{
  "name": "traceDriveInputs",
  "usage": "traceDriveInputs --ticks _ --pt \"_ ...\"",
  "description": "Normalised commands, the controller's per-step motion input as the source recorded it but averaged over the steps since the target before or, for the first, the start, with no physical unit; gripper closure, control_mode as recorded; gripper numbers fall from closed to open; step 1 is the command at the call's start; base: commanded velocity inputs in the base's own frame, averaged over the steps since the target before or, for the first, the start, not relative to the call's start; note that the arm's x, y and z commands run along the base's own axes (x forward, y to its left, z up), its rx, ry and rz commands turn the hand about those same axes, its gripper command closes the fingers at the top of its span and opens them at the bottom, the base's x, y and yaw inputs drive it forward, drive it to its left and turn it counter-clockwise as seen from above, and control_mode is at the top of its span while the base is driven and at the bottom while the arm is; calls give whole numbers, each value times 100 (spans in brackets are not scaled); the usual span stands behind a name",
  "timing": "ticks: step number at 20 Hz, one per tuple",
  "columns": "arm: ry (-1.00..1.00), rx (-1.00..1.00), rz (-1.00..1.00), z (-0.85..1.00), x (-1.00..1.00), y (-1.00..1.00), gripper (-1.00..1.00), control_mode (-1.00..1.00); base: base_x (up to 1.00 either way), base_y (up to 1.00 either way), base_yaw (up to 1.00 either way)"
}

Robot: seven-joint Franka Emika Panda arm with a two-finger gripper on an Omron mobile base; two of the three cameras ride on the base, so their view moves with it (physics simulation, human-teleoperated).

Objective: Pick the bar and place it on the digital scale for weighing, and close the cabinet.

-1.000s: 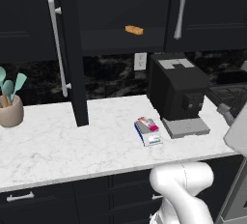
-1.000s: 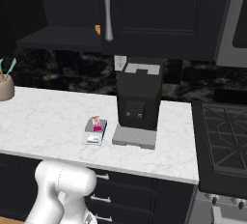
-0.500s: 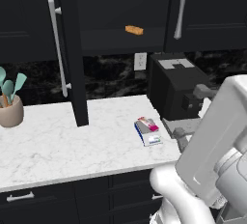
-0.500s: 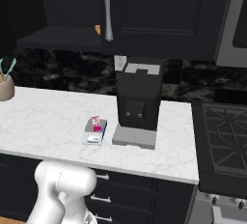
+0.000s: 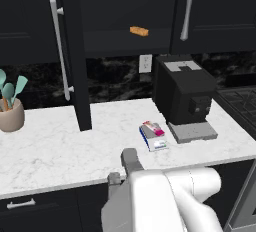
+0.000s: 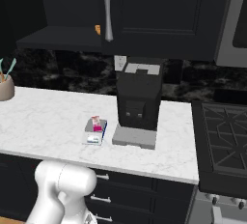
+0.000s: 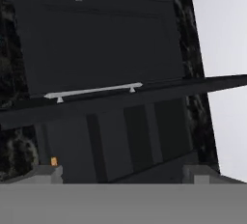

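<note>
White marble counter (image 5: 50, 151) lies open at nine o'clock of the scale (image 5: 154, 138), where I see the bar (image 5: 153, 128) lying on top. Since half a second ago my arm has swung down from the right. My hand view shows the cabinet (image 7: 96, 39) door edge-on, swung out, jaws spread wide, gripper (image 7: 120, 172) holding nothing.

We see a white marble counter (image 5: 60, 151) carrying a beige utensil holder (image 5: 11, 115) at its left end. A black machine (image 5: 182, 96) stands toward the right, and just beside its grey tray (image 5: 192, 132) sits the digital scale (image 5: 154, 139).
</note>
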Motion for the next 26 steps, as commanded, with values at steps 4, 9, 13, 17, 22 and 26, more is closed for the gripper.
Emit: traceDriveInputs --ticks 4,9,13,17,22,26 --pt "-9 -11 -24 -1 -12 100 -100 -100 0 0 0" --pt "12 -10 -8 -1 56 86 -100 -100 0 0 0" --pt "6 0 -1 -13 81 47 -100 -100 0 0 0" --pt "-2 1 0 -13 75 3 -100 -100 0 0 0" --pt "0 11 0 -24 96 0 -100 -100 0 0 0" --pt "-4 10 0 -32 93 0 -100 -100 0 0 0"
